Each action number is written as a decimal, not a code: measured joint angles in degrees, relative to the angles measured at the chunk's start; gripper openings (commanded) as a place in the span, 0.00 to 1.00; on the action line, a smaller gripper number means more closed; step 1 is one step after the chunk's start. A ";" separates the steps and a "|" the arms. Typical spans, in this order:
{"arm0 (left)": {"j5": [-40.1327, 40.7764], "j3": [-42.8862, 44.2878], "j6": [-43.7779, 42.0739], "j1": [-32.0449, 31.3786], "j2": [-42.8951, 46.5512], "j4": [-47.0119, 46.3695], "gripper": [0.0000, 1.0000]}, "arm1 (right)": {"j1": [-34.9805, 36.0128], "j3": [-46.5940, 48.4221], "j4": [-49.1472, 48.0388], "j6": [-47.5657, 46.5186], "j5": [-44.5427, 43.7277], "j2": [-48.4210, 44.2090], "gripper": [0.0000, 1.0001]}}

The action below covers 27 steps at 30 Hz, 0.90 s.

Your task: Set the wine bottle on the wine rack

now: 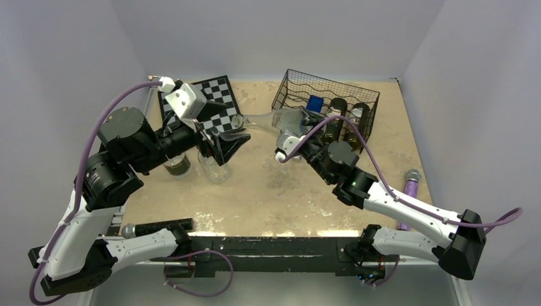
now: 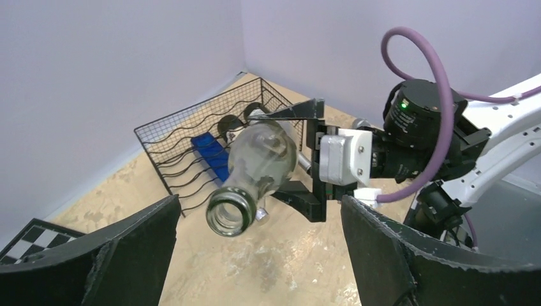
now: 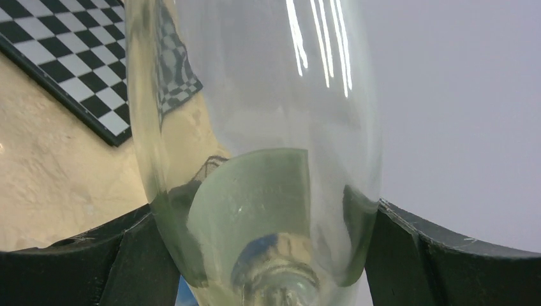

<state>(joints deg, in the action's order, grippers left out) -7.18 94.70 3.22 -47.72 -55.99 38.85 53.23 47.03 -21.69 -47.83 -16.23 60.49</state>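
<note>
The workspace is a mottled beige tabletop (image 1: pixel 268 191) enclosed by plain pale lavender walls (image 1: pixel 274 32). The right gripper (image 1: pixel 292 131) is clamped on the clear glass wine bottle (image 1: pixel 268 119). In the right wrist view its two matte black fingers (image 3: pixel 83 261) press against opposite sides of the smooth, rounded body. The bottle is held lying almost level above the table, upper centre of the overhead view. Its open neck points left and its base points toward the black wire wine rack (image 1: pixel 300 86). Whether the base touches the wires cannot be determined. The rack is a basket of wavy horizontal wires with mesh sides, set at the upper right of the overhead view close to the back wall. It holds a blue block-shaped object (image 1: pixel 314 103) and, to the right of that, dark glass bottles (image 1: pixel 335 121). The left gripper (image 1: pixel 231 143) is spread wide and holds nothing. In the left wrist view the bottle mouth faces the gap between its fingers (image 2: pixel 127 248), apart from both. A black-and-white chessboard (image 1: pixel 220 95) lies flat at the upper left, behind the left gripper. A clear glass jar (image 1: pixel 217 169) and a darker jar (image 1: pixel 177 166) stand just below the left gripper. A purple cylinder (image 1: pixel 410 185) lies near the right table edge. Bare tabletop extends from the bottle down to the near edge at centre frame.
</note>
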 measured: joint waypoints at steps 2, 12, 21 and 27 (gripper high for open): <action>1.73 0.09 0.13 0.00 0.17 0.33 0.99 | 0.00 0.00 0.79 -2.29 0.20 -0.09 0.00; 8.11 7.96 2.78 0.02 -2.32 5.16 0.99 | 0.02 -0.07 1.97 -14.67 1.40 -0.20 0.00; 4.00 12.31 3.61 0.11 -13.25 14.21 0.99 | 0.81 -2.54 0.72 -21.75 3.76 -2.21 0.00; -1.09 12.87 2.54 0.79 -19.15 20.96 0.91 | 1.57 -3.06 -0.02 -23.80 4.31 -3.32 0.00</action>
<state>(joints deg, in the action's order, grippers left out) -8.27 107.57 5.76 -46.94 -75.13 59.81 54.81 43.97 -21.71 -71.64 -11.92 57.17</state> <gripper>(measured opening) 0.976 0.875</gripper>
